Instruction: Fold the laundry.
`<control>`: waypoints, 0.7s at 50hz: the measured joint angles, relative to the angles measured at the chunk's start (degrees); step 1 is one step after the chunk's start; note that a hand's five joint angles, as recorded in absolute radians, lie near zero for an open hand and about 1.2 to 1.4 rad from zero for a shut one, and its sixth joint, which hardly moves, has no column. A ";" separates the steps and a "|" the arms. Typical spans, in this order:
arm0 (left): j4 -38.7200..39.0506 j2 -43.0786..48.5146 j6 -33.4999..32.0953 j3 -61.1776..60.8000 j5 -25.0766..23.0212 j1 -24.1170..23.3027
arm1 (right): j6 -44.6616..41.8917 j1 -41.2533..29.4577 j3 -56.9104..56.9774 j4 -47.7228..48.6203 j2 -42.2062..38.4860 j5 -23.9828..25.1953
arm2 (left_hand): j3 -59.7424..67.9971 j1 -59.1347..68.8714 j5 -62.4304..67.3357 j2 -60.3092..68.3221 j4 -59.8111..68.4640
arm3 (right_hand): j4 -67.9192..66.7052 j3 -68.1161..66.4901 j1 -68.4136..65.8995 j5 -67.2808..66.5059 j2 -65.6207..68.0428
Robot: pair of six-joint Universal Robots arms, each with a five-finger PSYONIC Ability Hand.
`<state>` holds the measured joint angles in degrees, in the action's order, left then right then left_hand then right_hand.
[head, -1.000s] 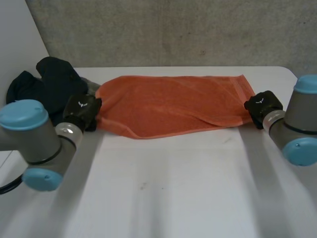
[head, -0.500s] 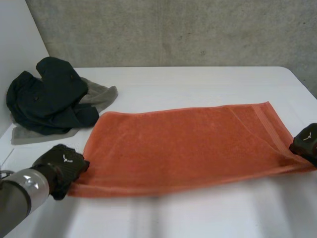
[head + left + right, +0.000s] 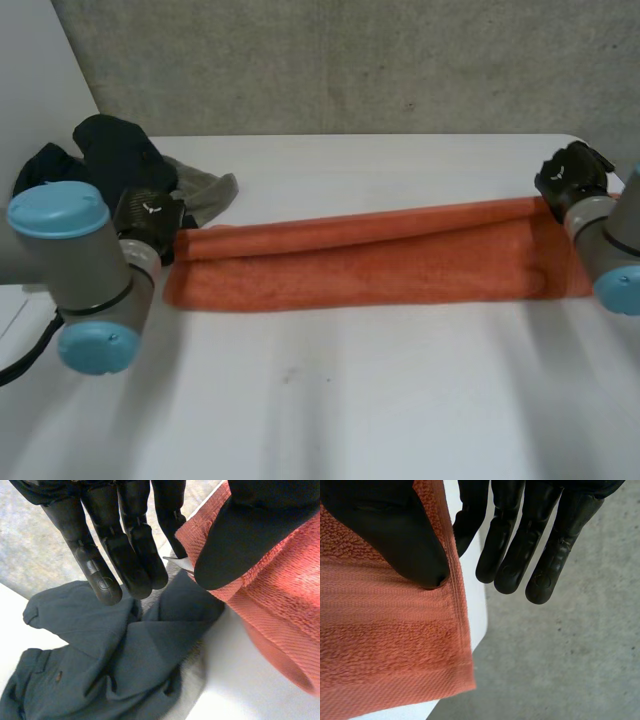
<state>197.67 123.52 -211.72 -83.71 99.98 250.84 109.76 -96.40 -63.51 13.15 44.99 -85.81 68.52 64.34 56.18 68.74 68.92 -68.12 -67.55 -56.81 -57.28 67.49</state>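
Observation:
An orange towel (image 3: 380, 265) lies across the table as a long narrow strip, doubled lengthwise, with its upper layer rolled along the far side. My left hand (image 3: 150, 215) holds its left end at the far corner. In the left wrist view the thumb (image 3: 240, 535) pinches the towel (image 3: 280, 605) against a finger while the other fingers (image 3: 110, 540) stay straight. My right hand (image 3: 570, 178) holds the right end's far corner. There the thumb (image 3: 395, 535) presses the towel's (image 3: 385, 655) hemmed edge against a finger behind it.
A pile of dark clothes (image 3: 100, 150) with a grey cloth (image 3: 205, 190) under it lies at the table's back left, just beyond my left hand; the dark garment (image 3: 100, 655) lies under its fingertips. The table's right edge (image 3: 475, 615) runs close beside my right hand.
Both hands swung from the near side to the far side with the towel's edge, laying it over itself. The towel went from spread flat to a narrow folded strip.

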 measured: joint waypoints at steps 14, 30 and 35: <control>5.62 11.80 -1.93 12.63 3.23 -1.66 | 0.33 -2.28 26.29 1.44 -20.71 2.66 | 0.00 0.00 0.00 0.00 0.00 | 11.55 11.20 9.58 10.35 -11.28; 11.95 7.99 -2.46 11.43 3.21 -3.31 | 14.39 -3.25 25.00 -0.56 -12.65 -2.64 | -56.47 -52.54 -53.50 -57.05 -57.23 | 54.65 55.28 45.13 53.29 -54.87; 11.64 3.28 -2.32 8.04 3.03 -3.47 | 26.55 -1.67 19.64 -4.91 -3.19 -1.55 | -56.47 -52.54 -53.50 -57.05 -57.23 | 54.65 55.28 45.13 53.29 -54.87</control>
<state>209.32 126.81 -214.04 -75.67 103.01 247.37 136.31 -98.07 -43.88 8.25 41.80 -87.35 12.06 11.80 2.68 11.68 11.70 -13.47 -12.27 -11.68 -3.99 12.62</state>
